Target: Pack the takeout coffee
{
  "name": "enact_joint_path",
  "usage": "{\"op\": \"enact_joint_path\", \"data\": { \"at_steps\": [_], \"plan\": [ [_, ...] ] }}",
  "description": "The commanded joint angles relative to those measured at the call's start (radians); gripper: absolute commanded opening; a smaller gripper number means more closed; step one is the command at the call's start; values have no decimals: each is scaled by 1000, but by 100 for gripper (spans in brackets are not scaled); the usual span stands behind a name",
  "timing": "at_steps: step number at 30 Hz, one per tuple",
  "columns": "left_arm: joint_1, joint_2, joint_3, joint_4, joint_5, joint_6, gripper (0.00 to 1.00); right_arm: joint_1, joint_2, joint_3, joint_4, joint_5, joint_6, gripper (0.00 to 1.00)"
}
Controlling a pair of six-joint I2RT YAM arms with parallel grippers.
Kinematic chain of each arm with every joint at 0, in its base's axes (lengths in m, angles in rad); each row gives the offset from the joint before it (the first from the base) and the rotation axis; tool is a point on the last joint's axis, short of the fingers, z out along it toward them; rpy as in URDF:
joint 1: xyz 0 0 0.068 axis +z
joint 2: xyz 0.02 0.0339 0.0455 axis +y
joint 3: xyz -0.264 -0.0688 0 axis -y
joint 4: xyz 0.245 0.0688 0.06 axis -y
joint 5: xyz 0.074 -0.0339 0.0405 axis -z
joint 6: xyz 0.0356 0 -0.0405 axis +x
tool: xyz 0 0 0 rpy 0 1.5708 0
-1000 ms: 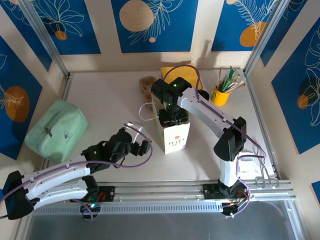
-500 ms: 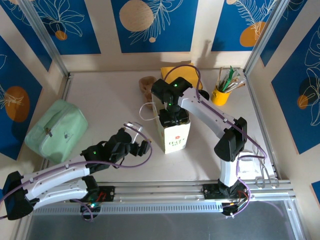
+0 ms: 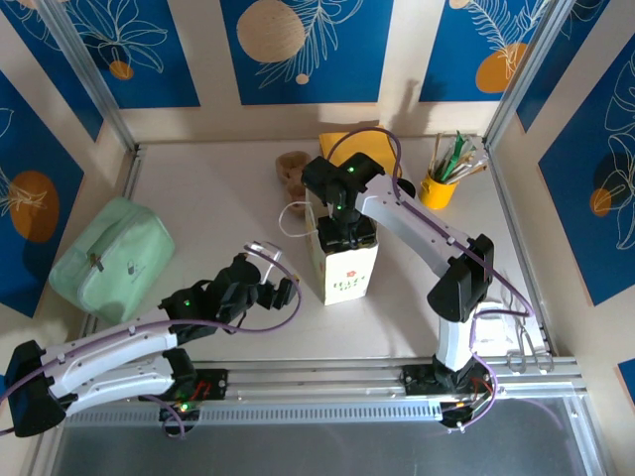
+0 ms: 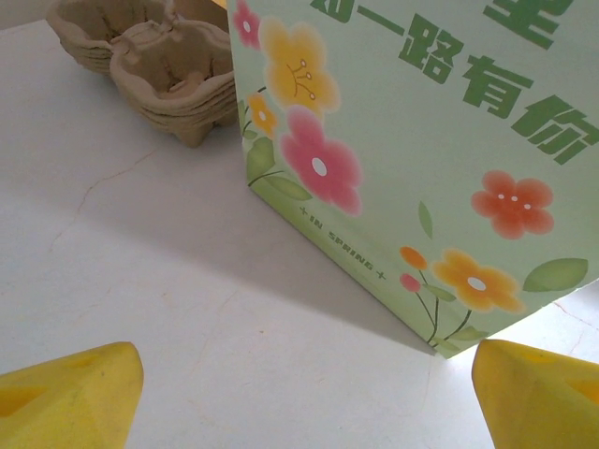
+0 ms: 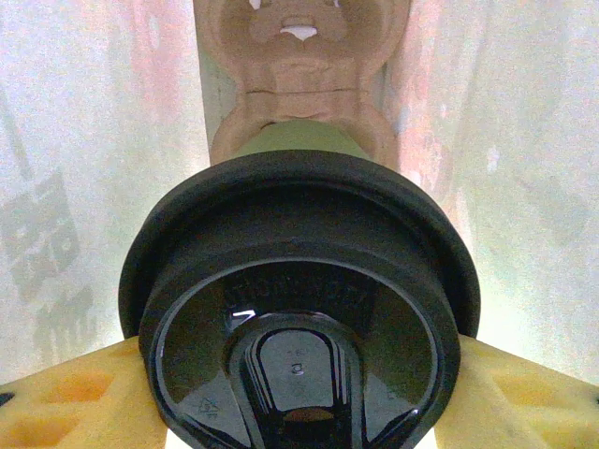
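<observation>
Black lid (image 5: 299,309), olive coffee cup (image 5: 299,137), flowered pale-green bag (image 4: 393,112), brown carrier (image 4: 159,65)

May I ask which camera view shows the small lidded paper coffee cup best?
The right wrist view: the greenish paper cup with black plastic lid sits large between the right gripper's yellow fingers. The top view gives the white paper bag around it; the left wrist view, that bag's flowered wall.

Green characters 一路有你 on paper bag (image 4: 393,168)
</observation>
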Motion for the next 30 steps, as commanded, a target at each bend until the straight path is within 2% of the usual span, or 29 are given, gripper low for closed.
{"op": "enact_joint_path", "data": {
  "at_steps": [1,30],
  "plan": [
    [-6,-22,17,-20,-19,8,91,9,-31,-19,-30,-27,19,62],
    [-6,-55,7,-30,-29,6,91,14,-27,-39,-6,-27,25,62]
  ]
}}
